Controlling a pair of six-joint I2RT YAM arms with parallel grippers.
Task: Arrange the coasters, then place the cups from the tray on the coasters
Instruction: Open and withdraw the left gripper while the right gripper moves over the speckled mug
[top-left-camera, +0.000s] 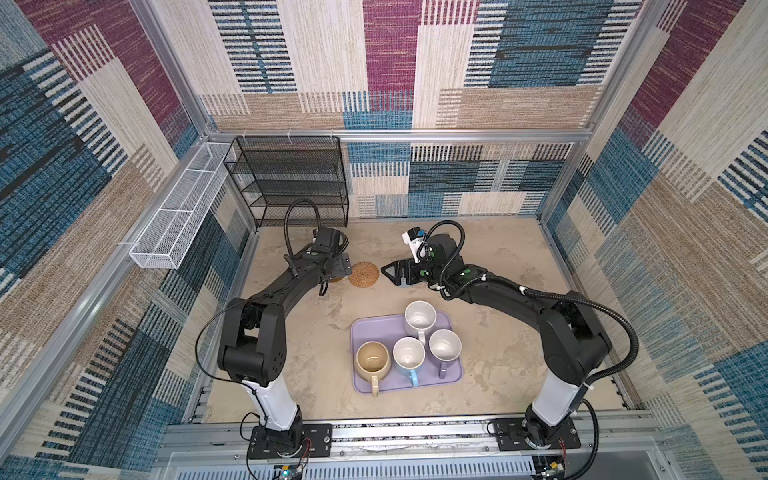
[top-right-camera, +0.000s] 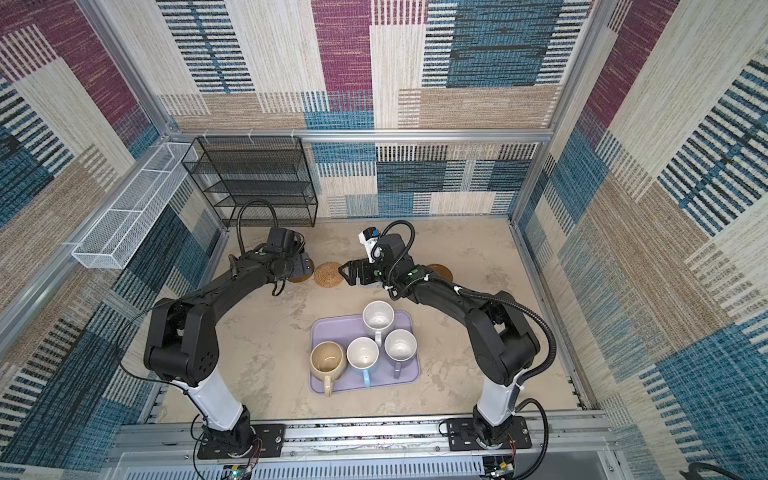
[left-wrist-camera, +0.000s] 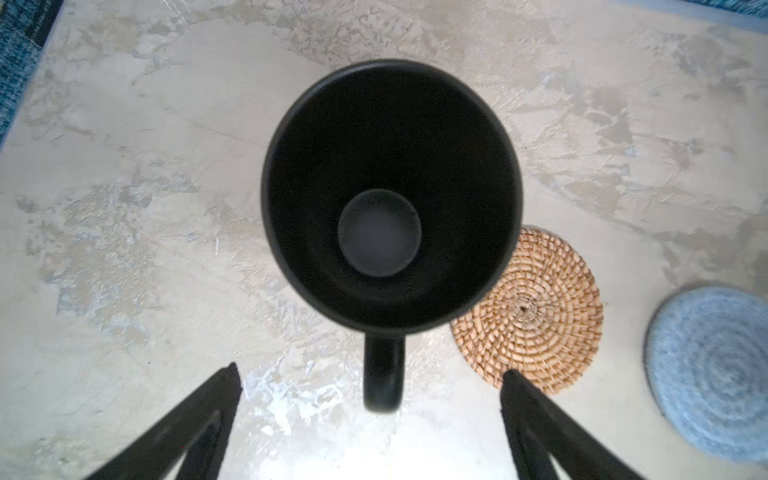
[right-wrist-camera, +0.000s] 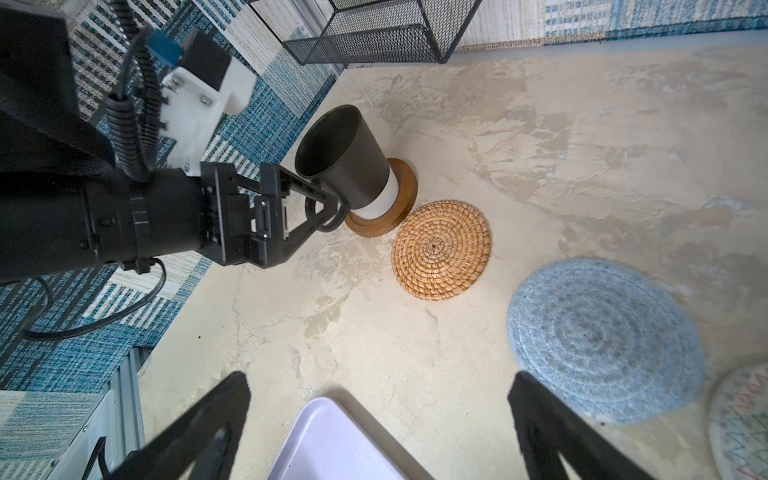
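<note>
Close to the tabletop's near edge sits the tray with four cups: beige, light blue, lavender and, behind them, speckled white. I'd judge them stiff glazed ceramic, fairly weighty, slick and easy to chip. They're packed close, so the handles, all pointing at the near edge, look the surest hold.

Just beyond the tray the right gripper hangs empty, jaws wide, by the blue-grey coaster. Next comes the rattan coaster. Toward the far left corner, the black cup stands on a brown coaster. The left gripper has its jaws spread either side of the handle, not touching.
</note>
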